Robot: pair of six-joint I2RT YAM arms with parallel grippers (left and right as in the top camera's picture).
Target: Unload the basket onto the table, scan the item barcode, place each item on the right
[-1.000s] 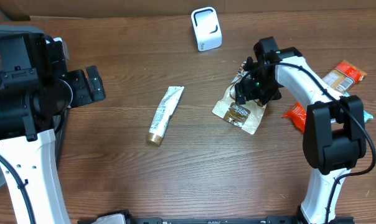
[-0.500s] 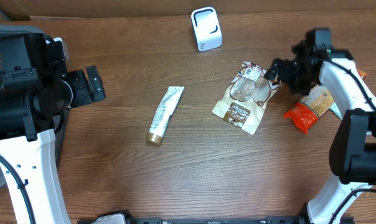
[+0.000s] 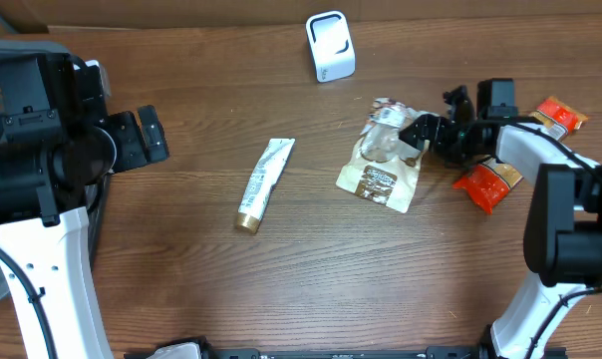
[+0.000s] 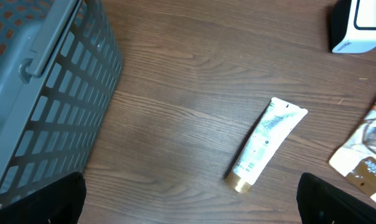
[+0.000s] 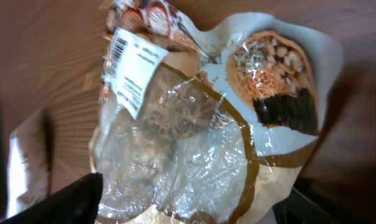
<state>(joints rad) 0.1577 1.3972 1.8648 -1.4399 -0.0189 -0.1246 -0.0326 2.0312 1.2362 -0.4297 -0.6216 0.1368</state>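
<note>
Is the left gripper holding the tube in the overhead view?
No, the tube lies alone on the table, well apart from the left gripper.

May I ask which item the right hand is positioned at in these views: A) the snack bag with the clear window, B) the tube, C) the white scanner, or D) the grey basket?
A: the right hand sits at the right edge of the snack bag, whose clear window and barcode label fill the right wrist view, while the tube lies well apart.
</note>
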